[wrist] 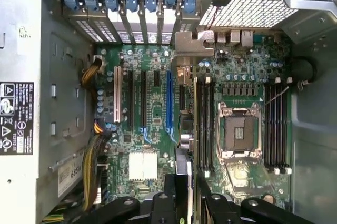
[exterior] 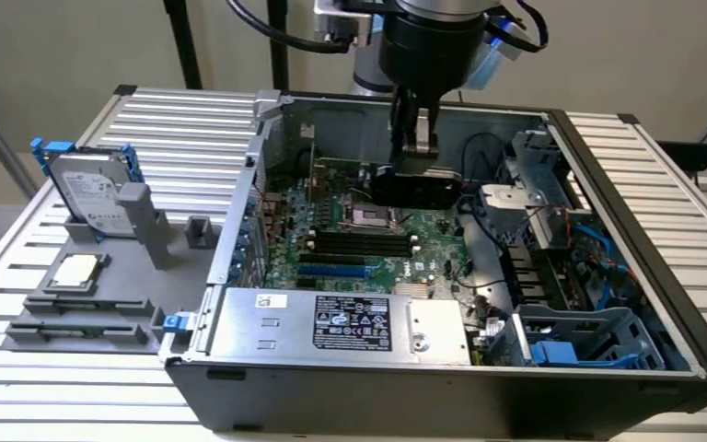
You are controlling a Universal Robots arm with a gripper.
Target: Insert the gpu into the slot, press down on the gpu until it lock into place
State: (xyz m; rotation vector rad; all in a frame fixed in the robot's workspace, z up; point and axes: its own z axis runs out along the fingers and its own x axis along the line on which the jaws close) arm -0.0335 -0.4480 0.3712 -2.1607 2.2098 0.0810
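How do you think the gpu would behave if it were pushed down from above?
The gpu looks thin, flat and board-like, so it is probably stiff and fairly light. Held on edge in the end effector, it would likely tip sideways if pushed off-centre.

The gpu (exterior: 418, 190) is a thin, flat black card. It stands on edge in the grip of the end effector (exterior: 415, 168), raised over the green board inside the open case. It sits farther back than the slot (exterior: 332, 273) and toward the exterior view's right of it. The slot is a long, narrow, bright blue strip lying flat on the board, with nothing seated in it. In the wrist view the gpu (wrist: 180, 166) appears edge-on, running parallel to the blue slot (wrist: 169, 103) and just beside it, not in it.
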